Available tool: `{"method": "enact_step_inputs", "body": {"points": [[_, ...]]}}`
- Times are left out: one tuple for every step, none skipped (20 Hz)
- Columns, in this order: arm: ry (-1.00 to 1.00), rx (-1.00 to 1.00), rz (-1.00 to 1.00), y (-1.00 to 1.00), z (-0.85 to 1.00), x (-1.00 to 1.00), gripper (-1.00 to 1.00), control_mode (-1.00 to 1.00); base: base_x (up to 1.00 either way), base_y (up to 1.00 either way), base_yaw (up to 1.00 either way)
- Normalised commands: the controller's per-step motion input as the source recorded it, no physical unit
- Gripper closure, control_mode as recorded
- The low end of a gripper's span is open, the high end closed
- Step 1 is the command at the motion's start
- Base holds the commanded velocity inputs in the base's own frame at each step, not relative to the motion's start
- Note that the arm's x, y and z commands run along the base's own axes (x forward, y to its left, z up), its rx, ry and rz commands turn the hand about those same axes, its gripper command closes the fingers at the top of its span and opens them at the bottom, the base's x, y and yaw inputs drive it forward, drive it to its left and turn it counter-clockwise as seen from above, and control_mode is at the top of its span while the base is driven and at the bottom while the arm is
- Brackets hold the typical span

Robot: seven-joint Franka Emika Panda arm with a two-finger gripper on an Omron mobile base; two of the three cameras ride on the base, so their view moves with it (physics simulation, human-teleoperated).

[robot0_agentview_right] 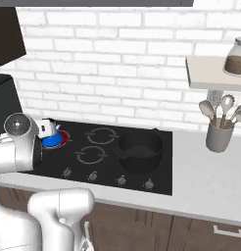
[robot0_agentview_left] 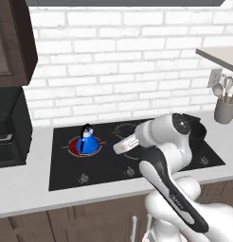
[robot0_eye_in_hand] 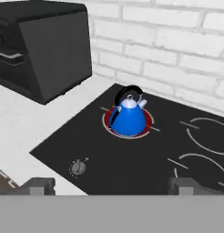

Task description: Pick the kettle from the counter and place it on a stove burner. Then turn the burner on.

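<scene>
From the left, the kettle sits on a red-glowing burner. From the right, it stands well apart from the pot. Hand view: your jaws gape wide, empty; check the knob, touch nothing else.

Counter: cooktop, utensil holder, black appliance.

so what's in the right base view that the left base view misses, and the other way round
Right base view alone: the whole black pot on the cooktop, a jar on the wall shelf, and the whole row of knobs along the front edge. Left base view alone: more of the dark appliance on the counter to the left, and the kettle unblocked, sitting on a burner that glows red. Both share the kettle, the black cooktop, the brick wall and the grey utensil holder.
</scene>
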Motion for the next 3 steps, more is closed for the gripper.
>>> {"method": "enact_step_inputs", "body": {"points": [[-0.51,0.32,0.0,-1.0,0.7,-0.92,-1.0,-1.0,0.0,0.0,0.0],[-0.61,0.32,0.0,-1.0,0.64,-1.0,-1.0,-1.0,0.0,0.0,0.0],[-0.63,0.39,-0.04,-1.0,0.66,-0.87,-1.0,-1.0,0.0,0.0,0.0]]}}
